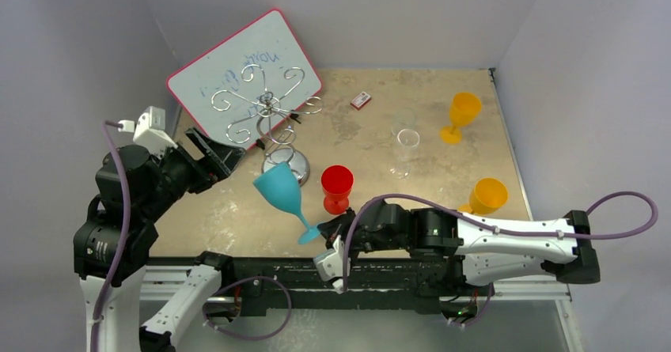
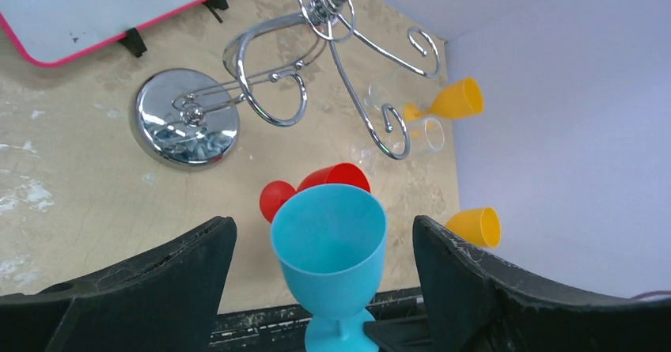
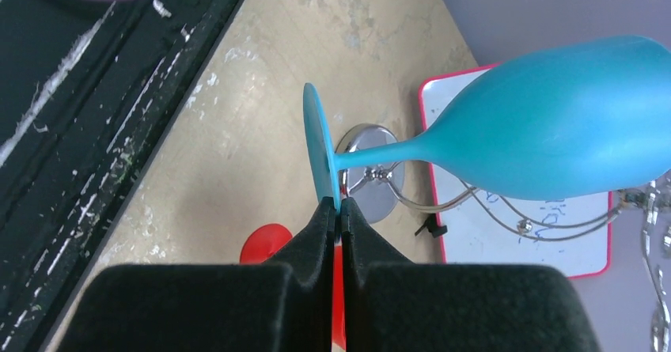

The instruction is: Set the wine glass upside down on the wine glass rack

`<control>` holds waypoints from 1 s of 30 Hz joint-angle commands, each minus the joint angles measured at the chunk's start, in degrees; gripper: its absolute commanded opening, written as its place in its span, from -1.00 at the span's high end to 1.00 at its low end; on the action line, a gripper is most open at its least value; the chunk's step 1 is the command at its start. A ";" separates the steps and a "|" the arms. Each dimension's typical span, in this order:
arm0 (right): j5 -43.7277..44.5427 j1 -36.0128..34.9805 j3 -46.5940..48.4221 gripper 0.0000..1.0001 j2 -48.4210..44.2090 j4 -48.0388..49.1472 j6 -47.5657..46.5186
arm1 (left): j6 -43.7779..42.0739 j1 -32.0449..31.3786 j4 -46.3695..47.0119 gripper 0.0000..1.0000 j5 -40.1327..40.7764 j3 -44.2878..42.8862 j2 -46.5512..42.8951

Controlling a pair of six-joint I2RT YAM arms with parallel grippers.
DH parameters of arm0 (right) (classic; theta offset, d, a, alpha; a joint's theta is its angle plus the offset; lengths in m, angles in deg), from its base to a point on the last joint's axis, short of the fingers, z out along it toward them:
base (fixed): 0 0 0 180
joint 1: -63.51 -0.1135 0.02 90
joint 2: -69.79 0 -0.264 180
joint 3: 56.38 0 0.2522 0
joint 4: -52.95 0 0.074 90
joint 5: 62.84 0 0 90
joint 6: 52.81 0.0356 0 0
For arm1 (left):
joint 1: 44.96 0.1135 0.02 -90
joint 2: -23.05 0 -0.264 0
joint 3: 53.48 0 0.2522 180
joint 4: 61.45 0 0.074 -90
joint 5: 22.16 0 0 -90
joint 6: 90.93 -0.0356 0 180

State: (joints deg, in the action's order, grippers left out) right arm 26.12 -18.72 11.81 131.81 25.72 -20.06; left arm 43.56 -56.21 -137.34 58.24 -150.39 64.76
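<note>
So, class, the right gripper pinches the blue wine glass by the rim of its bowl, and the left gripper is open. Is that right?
Not quite. The right gripper pinches the blue wine glass by the edge of its flat foot, not the bowl's rim, as the right wrist view shows. The left gripper is open, as said.

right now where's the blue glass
Top view: blue glass held by its foot in the right claw, left of the red glass, by the rack base.
</note>
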 commanded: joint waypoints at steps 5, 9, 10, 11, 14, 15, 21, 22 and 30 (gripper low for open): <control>-1.15 -0.28 12.40 1.00 -2.08 -0.05 10.53 | 0.62 0.35 3.24 -0.95 10.43 -0.23 -2.02; 2.81 -0.28 15.69 1.00 -1.59 3.43 16.34 | -0.22 0.35 2.78 -0.94 11.51 0.98 -1.92; 3.24 -0.25 16.69 1.00 -1.37 3.85 18.23 | -0.44 0.35 2.77 -0.94 11.72 1.76 -2.13; 3.63 -0.29 17.93 1.00 -0.95 4.09 18.98 | -0.62 0.36 2.81 -0.93 11.91 2.48 -2.28; 7.12 -0.21 21.53 1.00 0.64 5.65 20.72 | -1.27 0.35 2.25 -0.93 12.81 4.44 -2.60; 8.10 -0.21 23.40 1.00 1.51 5.53 21.65 | -1.47 0.35 2.13 -0.94 12.89 4.84 -2.68; 12.74 3.55 36.01 1.00 8.90 3.28 27.86 | -1.24 0.35 3.25 -1.00 20.08 8.61 -6.27; 11.86 5.49 37.82 1.00 10.04 2.78 29.34 | -1.51 0.35 3.74 -1.00 20.33 9.49 -6.87; 3.89 21.31 46.76 1.00 17.19 5.96 44.18 | -3.10 0.35 6.85 -1.00 23.19 16.66 -9.60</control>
State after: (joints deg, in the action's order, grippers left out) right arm 32.96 -2.42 53.73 147.33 26.85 13.75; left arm 42.45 -56.23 -135.26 78.26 -136.32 56.04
